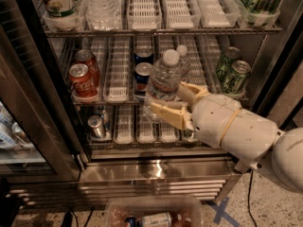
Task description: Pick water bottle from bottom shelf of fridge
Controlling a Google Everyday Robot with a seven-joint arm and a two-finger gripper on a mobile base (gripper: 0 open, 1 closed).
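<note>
My gripper [174, 102] is shut on the water bottle [163, 81], a small clear ribbed bottle with a white cap, and holds it upright just in front of the middle shelf. One cream finger lies across the bottle's lower front and the other sits at its right side. A second similar bottle [182, 56] stands behind it on the shelf. The white arm comes in from the lower right. The fridge [142, 189] stands open, with its dark-framed door at the left.
Red cola cans [79, 78], blue Pepsi cans [142, 74] and green cans [233, 72] stand on the same shelf. Silver cans [97, 125] sit on the rack below. A bigger clear bottle [102, 4] stands on the rack above. A clear bin [151, 213] sits on the floor.
</note>
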